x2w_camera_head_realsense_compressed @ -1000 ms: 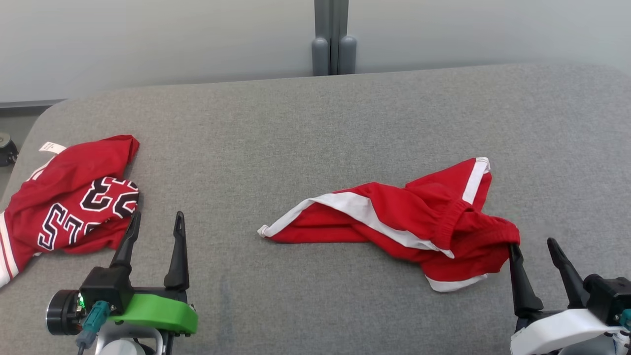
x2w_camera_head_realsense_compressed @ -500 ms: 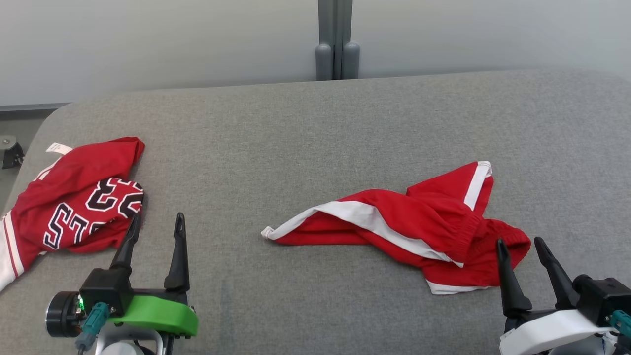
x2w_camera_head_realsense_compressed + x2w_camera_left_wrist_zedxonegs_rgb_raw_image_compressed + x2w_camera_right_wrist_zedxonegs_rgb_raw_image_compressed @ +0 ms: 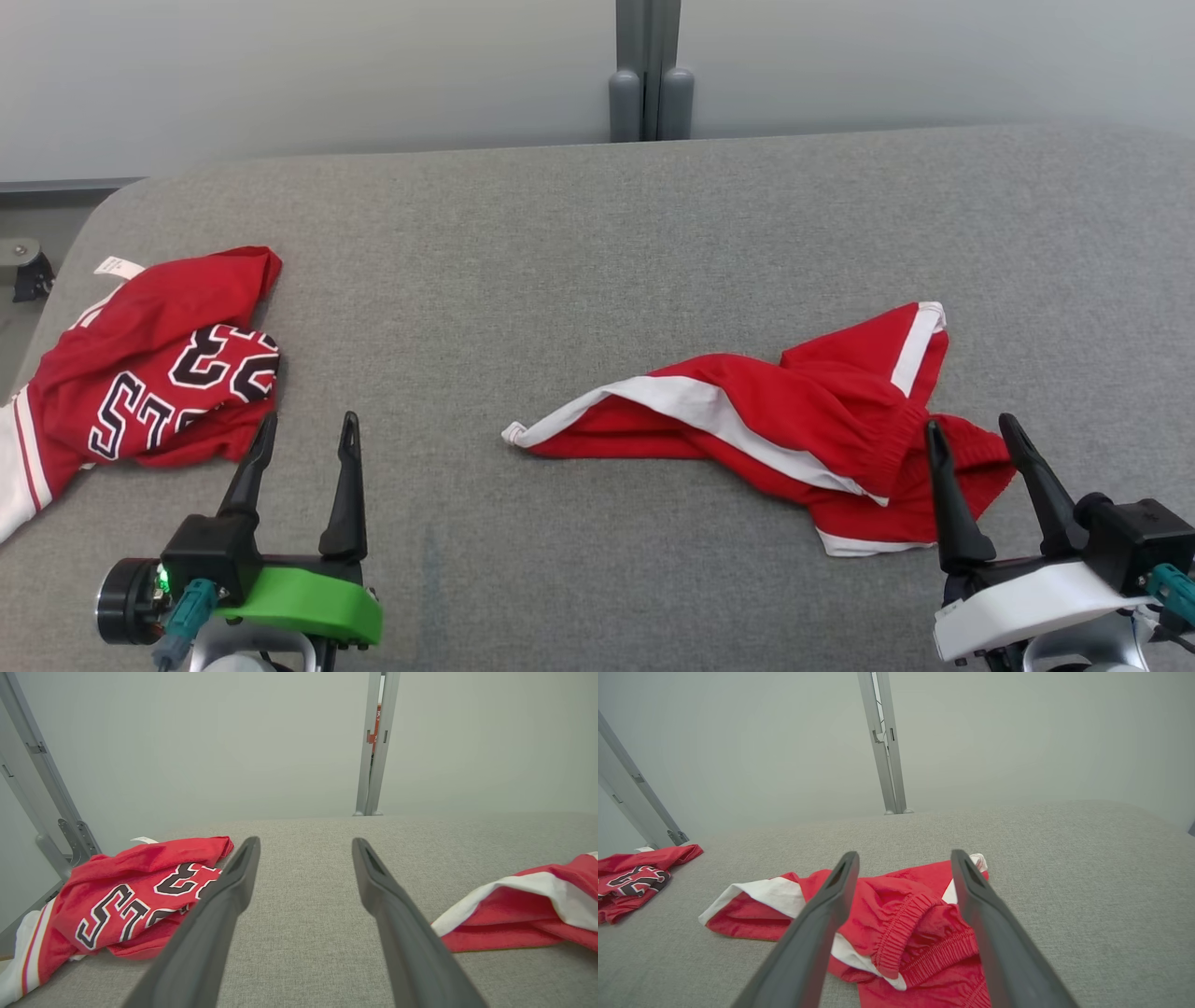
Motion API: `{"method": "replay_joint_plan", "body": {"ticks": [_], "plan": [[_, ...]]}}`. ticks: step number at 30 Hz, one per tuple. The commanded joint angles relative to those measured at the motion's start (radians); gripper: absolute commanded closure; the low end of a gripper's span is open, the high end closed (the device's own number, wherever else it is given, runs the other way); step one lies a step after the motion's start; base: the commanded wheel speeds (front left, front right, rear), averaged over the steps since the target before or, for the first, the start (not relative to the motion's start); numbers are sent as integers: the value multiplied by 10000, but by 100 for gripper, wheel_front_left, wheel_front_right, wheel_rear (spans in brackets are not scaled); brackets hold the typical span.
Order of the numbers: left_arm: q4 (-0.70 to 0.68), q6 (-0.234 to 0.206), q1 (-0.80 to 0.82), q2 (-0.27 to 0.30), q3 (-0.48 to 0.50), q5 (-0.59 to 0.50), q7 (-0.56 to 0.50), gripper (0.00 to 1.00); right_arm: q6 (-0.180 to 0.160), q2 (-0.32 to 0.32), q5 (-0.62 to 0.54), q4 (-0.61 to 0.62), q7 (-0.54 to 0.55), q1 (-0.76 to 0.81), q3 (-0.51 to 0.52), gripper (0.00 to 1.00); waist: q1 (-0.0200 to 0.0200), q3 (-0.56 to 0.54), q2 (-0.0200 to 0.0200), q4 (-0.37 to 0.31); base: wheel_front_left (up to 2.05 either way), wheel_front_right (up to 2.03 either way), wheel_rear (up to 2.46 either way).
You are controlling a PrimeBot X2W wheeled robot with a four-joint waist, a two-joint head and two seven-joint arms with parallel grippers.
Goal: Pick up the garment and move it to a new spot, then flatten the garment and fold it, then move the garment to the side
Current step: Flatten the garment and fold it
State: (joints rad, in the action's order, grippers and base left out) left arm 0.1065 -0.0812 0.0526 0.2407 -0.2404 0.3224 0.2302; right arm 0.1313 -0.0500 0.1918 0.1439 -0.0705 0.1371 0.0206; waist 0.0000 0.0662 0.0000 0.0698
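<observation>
The right gripper (image 3: 970, 422) stands with its two dark fingers spread wide and nothing clamped between them; the crumpled red shorts (image 3: 803, 420), trimmed with white stripes, lie on the grey padded surface (image 3: 597, 233) directly ahead of it and beneath its fingertips; in the right wrist view the elastic waistband (image 3: 901, 938) bunches low in the gap between the fingers, and whether either finger touches the cloth cannot be told; one leg of the shorts stretches away to that gripper's left, ending in a white-edged corner; a shorter flap with a white stripe points away beyond the fingertips; the left gripper (image 3: 310, 416) is likewise wide open and empty, poised over bare grey fabric; a red jersey (image 3: 149, 373) with dark, white-edged numerals lies heaped just to its left, close to the left fingertip, a white label (image 3: 119, 268) at its far edge; the shorts' nearest corner lies well to this gripper's right.
</observation>
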Motion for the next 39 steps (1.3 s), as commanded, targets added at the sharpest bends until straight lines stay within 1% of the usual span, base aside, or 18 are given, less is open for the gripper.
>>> {"method": "replay_joint_plan", "body": {"ticks": [1, 9, 11, 17, 20, 25, 34, 38, 39], "plan": [[3, -43, -13, 56, -27, 101, 37, 0, -10, -14, 15, 63, 6, -154, -1, 0, 0, 46, 0, 30, 0, 0, 0], [43, -6, 121, 44, -144, 125, 35, 0, -10, -13, -28, 69, 19, -195, -29, 0, 0, 80, 0, 66, 0, 0, 0], [55, 131, 296, 1, -325, 117, -88, 0, -10, -13, -22, 116, 33, -229, -7, 0, 0, 166, 0, 83, 0, 0, 0], [292, 821, 1345, -419, -1235, 29, -648, 0, -10, -30, -74, 231, 79, -518, -104, 0, 0, 752, 0, 45, 0, 0, 0], [752, 1166, 1947, -694, -1644, 165, -1125, 0, -10, -86, -70, 248, 44, -748, -201, 0, 0, 1152, 0, -98, 0, 0, 0], [1907, 1528, 2537, -937, -2010, 391, -1852, 0, -10, -105, -55, 111, -36, -1029, -344, 0, 0, 1591, 0, -381, 0, 0, 0], [3575, 1701, 3039, -1079, -1976, 909, -2258, 0, -10, -72, 95, -81, -176, -1208, -332, 0, 0, 1900, 0, -644, 0, 0, 0], [4143, 1807, 3360, -1064, -2002, 999, -2117, 0, -10, -69, 109, -133, -210, -1254, -345, 0, 0, 1994, 0, -727, 0, 0, 0], [4269, 1839, 3449, -1055, -2008, 1029, -2065, 2, -10, -66, 106, -143, -217, -1257, -339, 0, 0, 2010, 0, -748, 0, 0, 0]]}}
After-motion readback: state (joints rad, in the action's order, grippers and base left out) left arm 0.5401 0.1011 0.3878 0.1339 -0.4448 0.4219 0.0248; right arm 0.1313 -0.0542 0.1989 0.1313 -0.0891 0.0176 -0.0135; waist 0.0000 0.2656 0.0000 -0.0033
